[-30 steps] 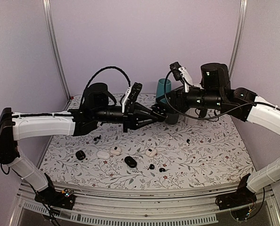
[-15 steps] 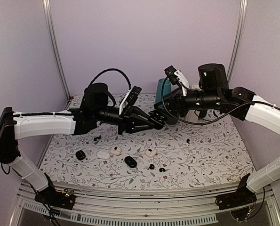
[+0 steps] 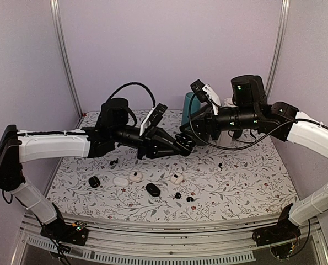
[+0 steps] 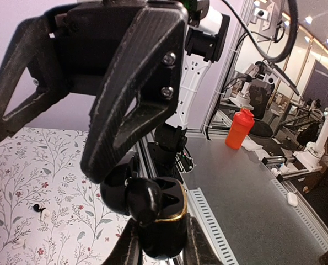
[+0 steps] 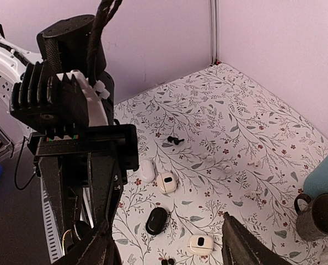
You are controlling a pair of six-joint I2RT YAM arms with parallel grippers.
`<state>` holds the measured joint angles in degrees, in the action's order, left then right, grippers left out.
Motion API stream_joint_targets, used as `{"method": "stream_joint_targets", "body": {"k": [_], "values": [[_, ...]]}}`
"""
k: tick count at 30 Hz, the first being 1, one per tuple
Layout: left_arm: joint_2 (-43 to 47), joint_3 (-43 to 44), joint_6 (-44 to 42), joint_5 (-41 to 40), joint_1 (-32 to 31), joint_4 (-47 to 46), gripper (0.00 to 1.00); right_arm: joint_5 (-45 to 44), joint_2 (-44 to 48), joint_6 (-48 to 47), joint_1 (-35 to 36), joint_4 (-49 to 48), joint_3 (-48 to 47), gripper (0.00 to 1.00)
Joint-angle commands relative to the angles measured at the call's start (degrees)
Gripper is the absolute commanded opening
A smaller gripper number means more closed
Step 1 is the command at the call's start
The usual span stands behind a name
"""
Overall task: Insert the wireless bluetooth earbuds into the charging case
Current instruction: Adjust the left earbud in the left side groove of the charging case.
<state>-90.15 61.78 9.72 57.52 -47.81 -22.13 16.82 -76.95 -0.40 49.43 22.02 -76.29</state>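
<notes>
Near the front edge of the worktop [image 3: 246, 182], right of its middle, two loose black earbuds [image 3: 177, 195] lie close together. They are just right of a closed black case [image 3: 152, 189]. Three white cases [image 3: 135, 176] sit a little farther in.

Above the middle of the worktop, the left fingers [image 4: 129, 251] are clamped on the opened black charging case [image 4: 155, 215] and hold it in the air. The right fingers [image 5: 238, 245] are spread wide and empty, facing the case from just beside it. Whether a bud already sits inside I cannot tell, because the glossy black interior hides it.

The step in hand looks like loading the held case. Next, the right arm needs to drop to the front edge, pinch one tiny, slick bud squarely, and carry it up to a socket while the left arm holds steady. A teal cup [image 3: 190, 105] stands at the back edge.
</notes>
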Motion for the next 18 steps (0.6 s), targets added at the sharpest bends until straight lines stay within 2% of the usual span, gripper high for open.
{"method": "stream_joint_targets", "body": {"k": [1, 18], "values": [[-0.94, 2.23, 0.18, 1.52, 0.78, 0.61, 0.0, 1.48, -1.24, -2.08, -0.14, 2.1, -2.12, 0.67], [-2.57, 3.62, 0.46, 5.23, 1.25, 2.78, 0.0, 8.37, -2.39, -7.29, -0.2, 5.63, -3.42, 0.68]]}}
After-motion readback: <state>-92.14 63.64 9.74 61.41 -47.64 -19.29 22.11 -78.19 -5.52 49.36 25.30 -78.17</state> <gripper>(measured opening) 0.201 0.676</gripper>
